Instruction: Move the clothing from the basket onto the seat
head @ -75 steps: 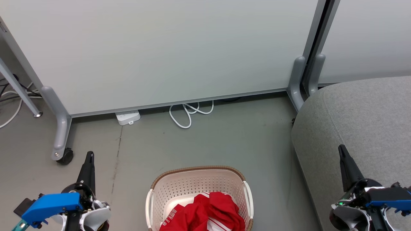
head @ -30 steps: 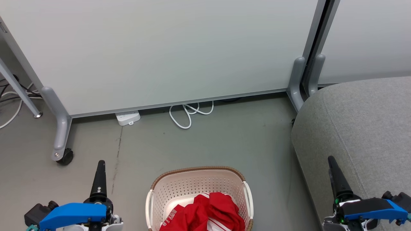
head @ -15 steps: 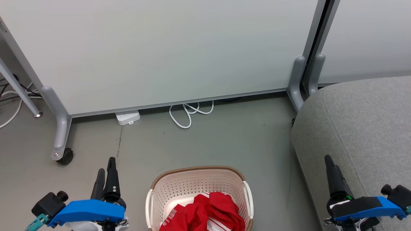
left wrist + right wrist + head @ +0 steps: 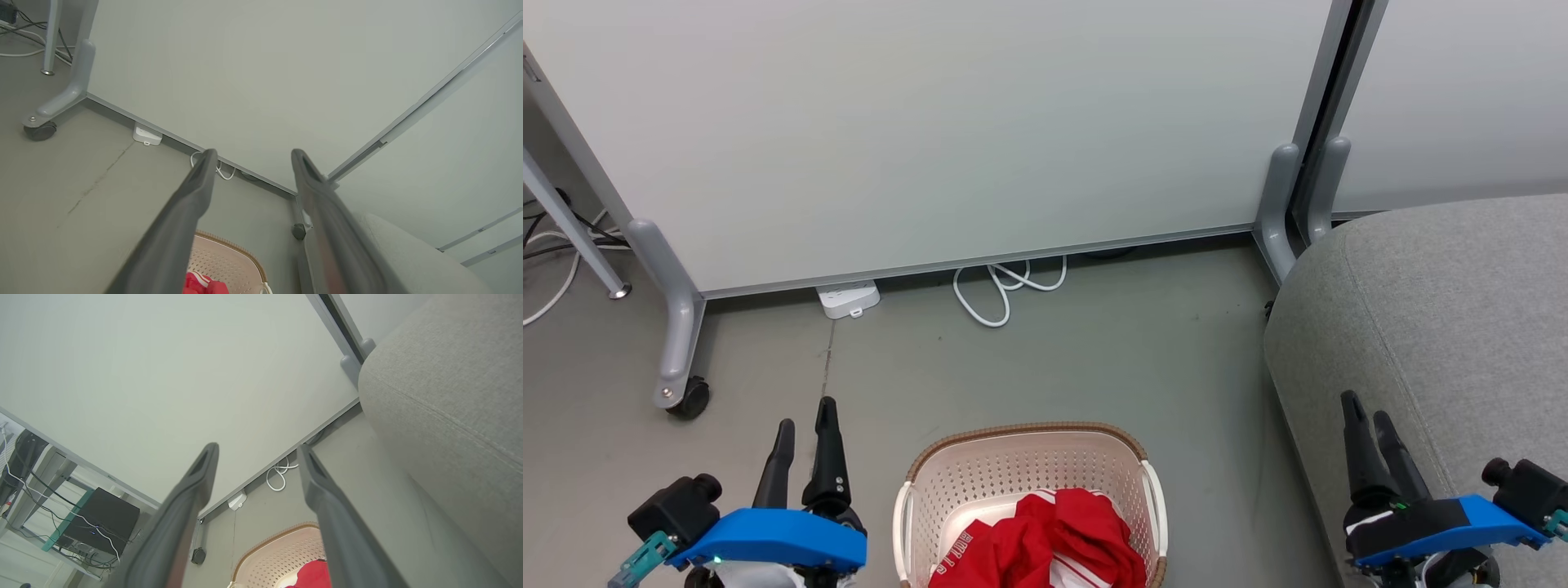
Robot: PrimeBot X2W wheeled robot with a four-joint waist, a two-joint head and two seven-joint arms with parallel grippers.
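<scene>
The clothing (image 4: 1045,543) lies crumpled in the basket (image 4: 1021,427), on the floor (image 4: 1094,359) beside the seat (image 4: 1445,310); the left gripper (image 4: 806,413) and the right gripper (image 4: 1364,406) both have their fingers apart and hold nothing. The reach seems next: descend on the middle of the pile and pinch a thick fold, clear of the perforated plastic wall; the red fabric is soft and will hang, so lift it high over the woven-look rim toward the grey upholstery.
</scene>
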